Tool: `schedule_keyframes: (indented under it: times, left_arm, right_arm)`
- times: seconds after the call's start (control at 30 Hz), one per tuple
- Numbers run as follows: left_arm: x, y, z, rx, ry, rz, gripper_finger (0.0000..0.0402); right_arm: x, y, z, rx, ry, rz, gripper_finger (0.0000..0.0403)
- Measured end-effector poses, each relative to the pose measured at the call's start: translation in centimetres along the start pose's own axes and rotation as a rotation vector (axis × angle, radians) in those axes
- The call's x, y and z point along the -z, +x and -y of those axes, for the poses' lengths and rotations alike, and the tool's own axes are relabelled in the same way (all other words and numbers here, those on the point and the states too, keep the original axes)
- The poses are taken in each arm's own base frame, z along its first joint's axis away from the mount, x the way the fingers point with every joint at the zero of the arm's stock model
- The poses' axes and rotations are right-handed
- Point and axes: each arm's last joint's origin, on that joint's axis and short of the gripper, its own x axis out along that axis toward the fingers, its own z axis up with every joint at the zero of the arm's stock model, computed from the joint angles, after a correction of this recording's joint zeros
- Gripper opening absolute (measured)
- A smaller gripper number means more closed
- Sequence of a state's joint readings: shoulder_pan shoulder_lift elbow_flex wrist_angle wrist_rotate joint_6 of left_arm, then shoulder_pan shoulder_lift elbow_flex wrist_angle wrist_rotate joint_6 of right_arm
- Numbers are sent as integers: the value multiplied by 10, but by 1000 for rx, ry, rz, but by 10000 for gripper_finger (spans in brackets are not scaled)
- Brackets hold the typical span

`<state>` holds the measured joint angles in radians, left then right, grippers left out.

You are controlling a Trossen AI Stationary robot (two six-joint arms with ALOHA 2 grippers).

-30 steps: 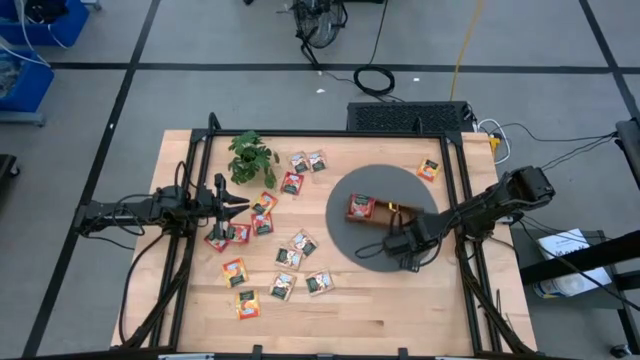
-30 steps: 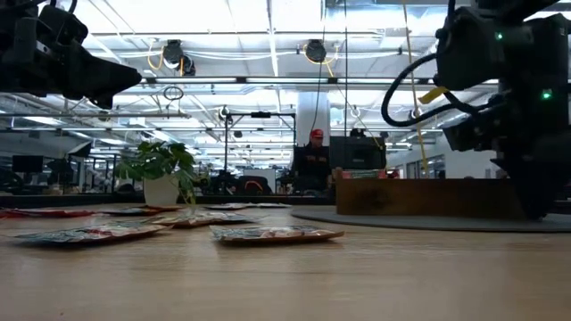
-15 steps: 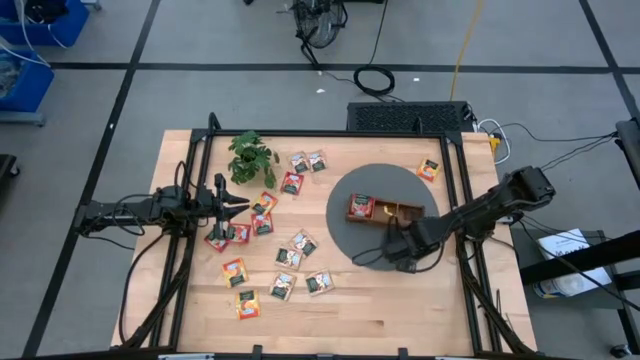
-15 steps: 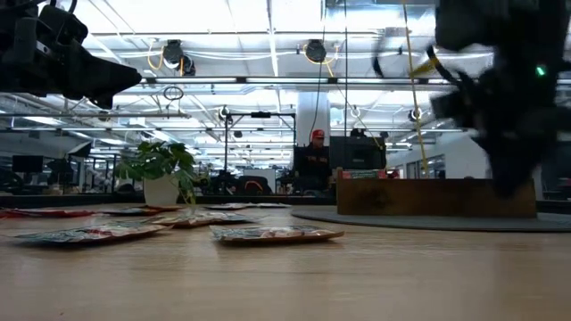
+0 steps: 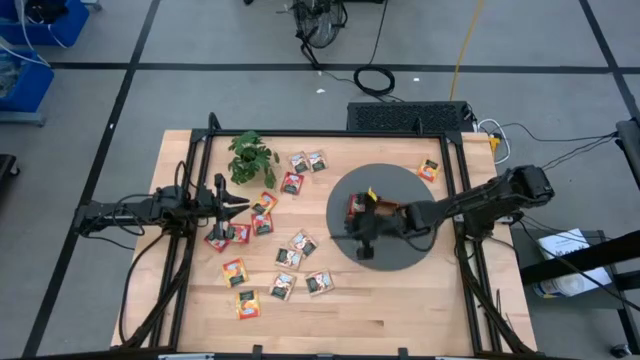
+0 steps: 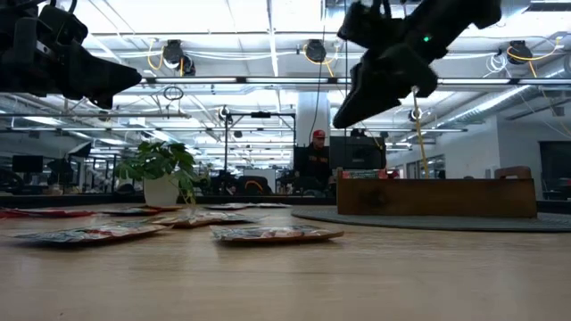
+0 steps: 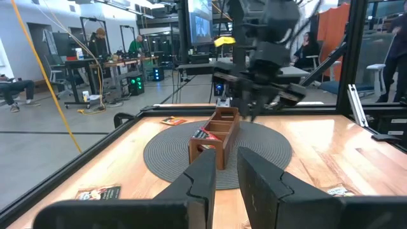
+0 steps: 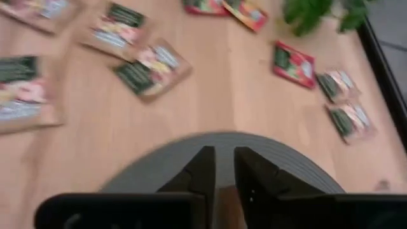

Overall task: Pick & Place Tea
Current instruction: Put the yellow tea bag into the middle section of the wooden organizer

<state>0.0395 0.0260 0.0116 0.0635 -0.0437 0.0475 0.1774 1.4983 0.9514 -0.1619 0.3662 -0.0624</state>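
Observation:
Several tea sachets [image 5: 288,258] lie flat on the wooden table to the left of the round grey mat [image 5: 345,190]. One more sachet [image 5: 429,169] lies at the mat's far right. The brown tray [image 7: 215,130] stands on the mat with a red sachet [image 5: 358,207] in its left compartment. My right gripper [image 5: 362,232] hovers above the tray, slanting down toward the table's left. Its fingers [image 8: 203,168] stand a narrow gap apart with nothing between them. My left gripper [image 5: 243,201] waits level at the table's left, also narrowly open and empty.
A small potted plant [image 5: 250,157] stands at the far left among the sachets. Black frame rails [image 5: 195,190] run along the table's left and right sides. Bare wood lies along the near edge [image 5: 380,320]. A person [image 6: 318,152] stands in the room behind.
My right gripper has risen from low over the mat's near side. It has swung toward the table's left, over the tray, and tipped from pointing steeply down to a shallower slant. The sachets and tray have stayed where they were.

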Motion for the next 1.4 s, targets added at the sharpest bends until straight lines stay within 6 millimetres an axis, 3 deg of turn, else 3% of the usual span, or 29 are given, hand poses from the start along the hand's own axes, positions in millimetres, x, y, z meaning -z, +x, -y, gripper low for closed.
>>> schedule_keyframes:
  times: [0.13,0.3,0.4,0.57,0.67,0.8,1.0,1.17,1.4]
  left_arm:
    - [0,0,0,0,0,-1,72]
    - [0,0,0,0,0,0,72]
    - [0,0,0,0,0,0,72]
    - [0,0,0,0,0,-1,72]
    - [0,0,0,-1,0,-1,72]
    - [0,0,0,0,0,0,72]
    - [0,0,0,-1,0,-1,72]
    - [0,0,0,0,0,0,72]
    - [0,0,0,0,0,0,72]
  right_arm:
    - [-2,-18,13,11,41,10,78]
    - [2,-72,33,26,70,75,82]
    - [24,-104,49,90,122,144,74]
    - [89,-134,62,188,237,250,62]
    - [118,-139,64,216,280,342,54]
    - [136,-143,64,210,270,435,44]
    - [135,-157,69,196,360,559,30]
    - [146,-139,66,331,460,535,19]
    - [165,-110,55,341,410,520,13]
